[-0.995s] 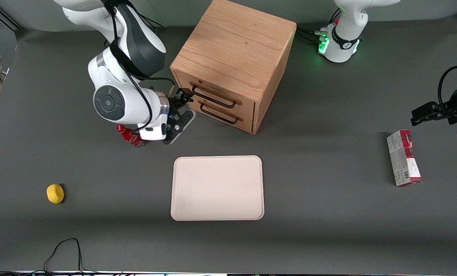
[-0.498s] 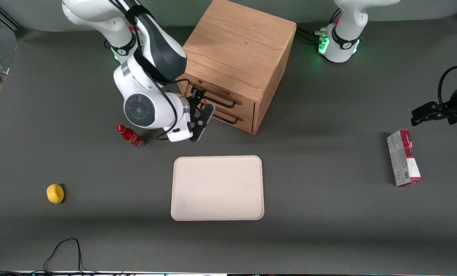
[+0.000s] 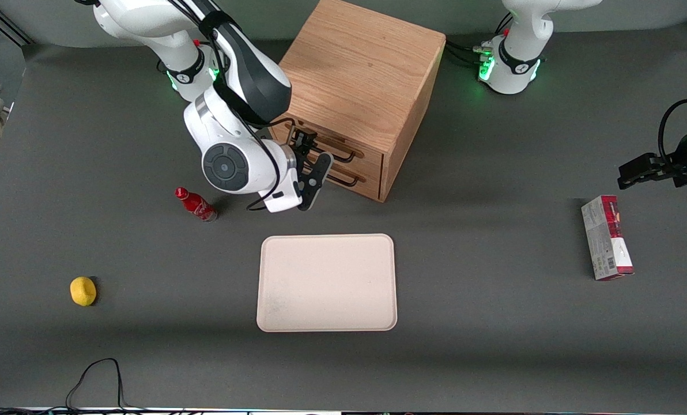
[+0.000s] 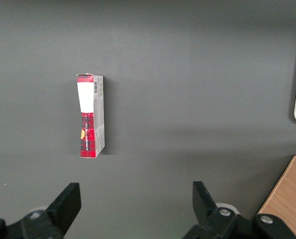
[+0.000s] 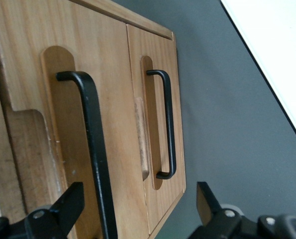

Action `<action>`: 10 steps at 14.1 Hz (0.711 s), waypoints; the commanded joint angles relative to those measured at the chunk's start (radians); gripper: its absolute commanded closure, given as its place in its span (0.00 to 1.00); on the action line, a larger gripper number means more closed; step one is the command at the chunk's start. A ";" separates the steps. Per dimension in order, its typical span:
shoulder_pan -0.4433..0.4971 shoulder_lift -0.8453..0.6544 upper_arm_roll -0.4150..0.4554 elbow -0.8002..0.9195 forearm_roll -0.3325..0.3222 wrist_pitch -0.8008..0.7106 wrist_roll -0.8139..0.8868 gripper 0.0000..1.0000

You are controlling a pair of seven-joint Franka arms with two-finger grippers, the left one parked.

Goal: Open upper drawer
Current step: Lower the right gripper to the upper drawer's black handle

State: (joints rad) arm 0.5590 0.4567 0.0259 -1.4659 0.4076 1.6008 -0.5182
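The jaws (image 3: 312,167) of the right arm stand spread apart, nothing between them, directly in front of the wooden cabinet (image 3: 358,75) and level with its two drawer fronts. In the wrist view the two black fingers (image 5: 68,206) frame the drawers from close range, with the upper drawer's handle (image 5: 90,149) lying just inside one finger (no contact visible).

The upper drawer (image 3: 338,147) is shut, its front flush with the cabinet face; its long black wire handle runs immediately ahead of the jaws. The lower drawer (image 3: 352,173) sits right beneath it, also shut, its own handle (image 5: 166,124) between the two fingers and farther from them.

On the dark worktop (image 3: 493,323): a red bottle (image 3: 196,204) lies near the jaws, toward the working arm's end. A pale tray (image 3: 327,282) sits nearer the front camera than the jaws. A yellow lump (image 3: 82,290) lies well apart from the jaws, and a red-and-white carton (image 3: 606,237) lies toward the parked arm's end.
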 commanded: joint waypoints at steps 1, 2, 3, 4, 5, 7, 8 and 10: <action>0.002 0.020 0.006 0.030 0.023 -0.019 -0.025 0.00; 0.004 0.020 0.008 0.030 0.023 -0.019 -0.025 0.00; 0.006 0.022 0.009 0.029 0.023 -0.019 -0.025 0.00; 0.006 0.022 0.008 0.027 0.022 -0.019 -0.025 0.00; 0.007 0.022 0.008 0.026 0.022 -0.018 -0.031 0.00; 0.015 0.023 0.008 0.023 0.022 -0.010 -0.071 0.00; 0.015 0.028 0.008 0.022 0.022 -0.007 -0.077 0.00; 0.015 0.028 0.008 0.021 0.020 -0.005 -0.079 0.00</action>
State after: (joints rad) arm 0.5638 0.4693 0.0424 -1.4659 0.4076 1.6006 -0.5687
